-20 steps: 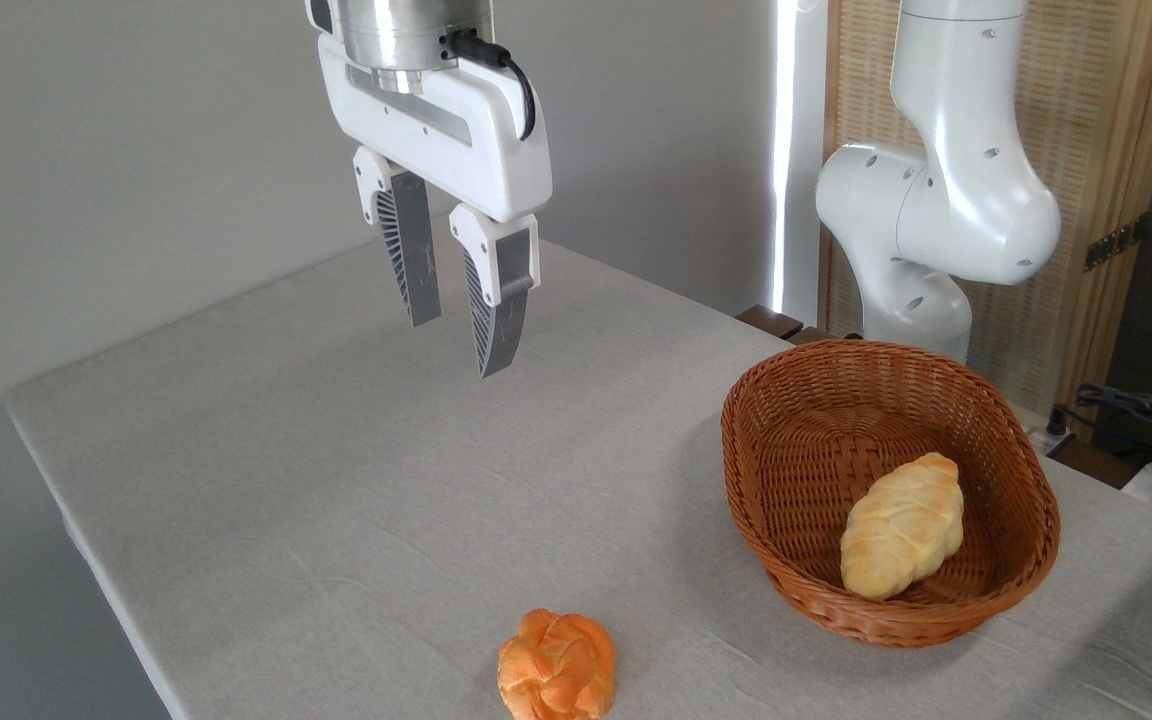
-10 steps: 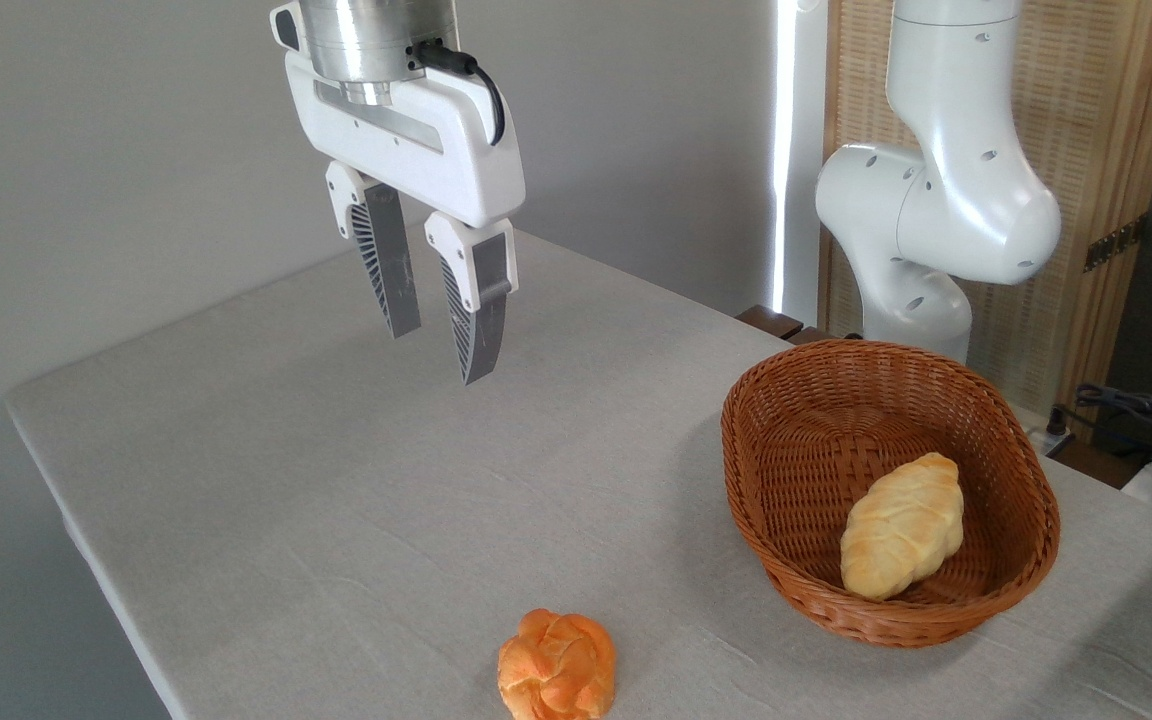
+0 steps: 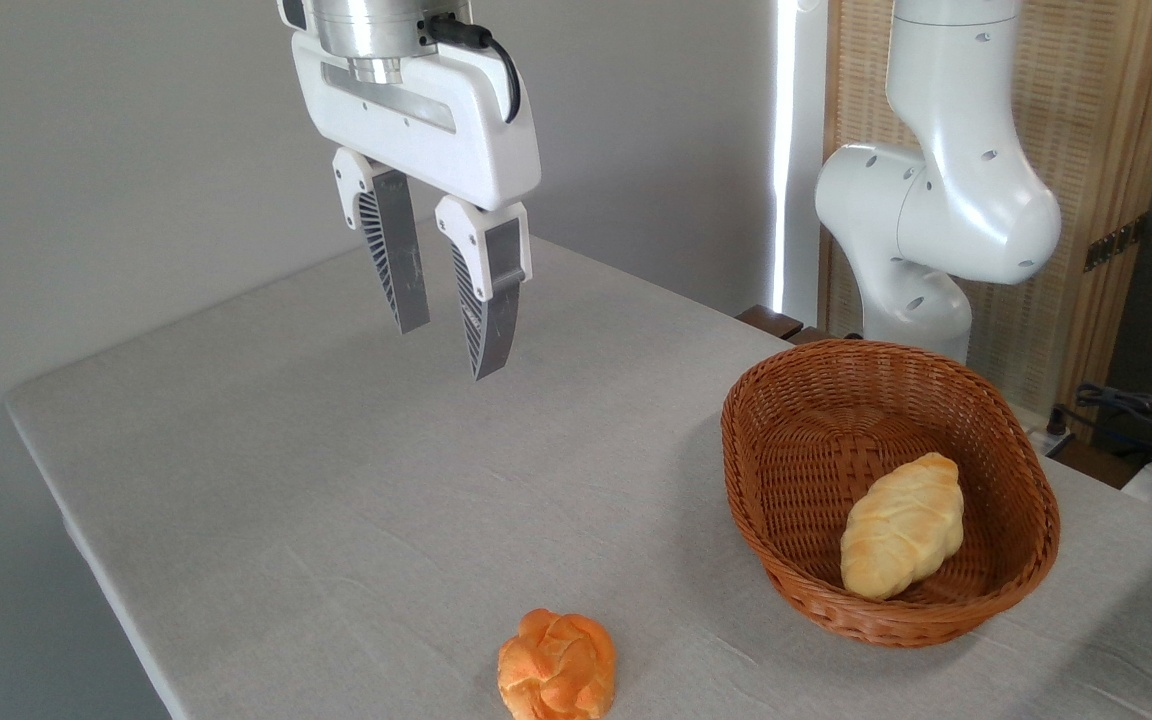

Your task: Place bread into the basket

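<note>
Bread (image 3: 901,527) is seen lying inside the basket (image 3: 796,400) near the tabletop's right edge; one loaf, one basket, one orange bun (image 3: 557,665) at the front edge are counted. The gripper (image 3: 451,345), spread and empty, is held high above the tabletop (image 3: 336,500). Little risk is judged, unless the bun is mistaken for the target.

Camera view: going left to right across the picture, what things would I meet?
Gripper hanging open above the table → round orange bun on the cloth → wicker basket → pale braided bread lying inside it.
</note>
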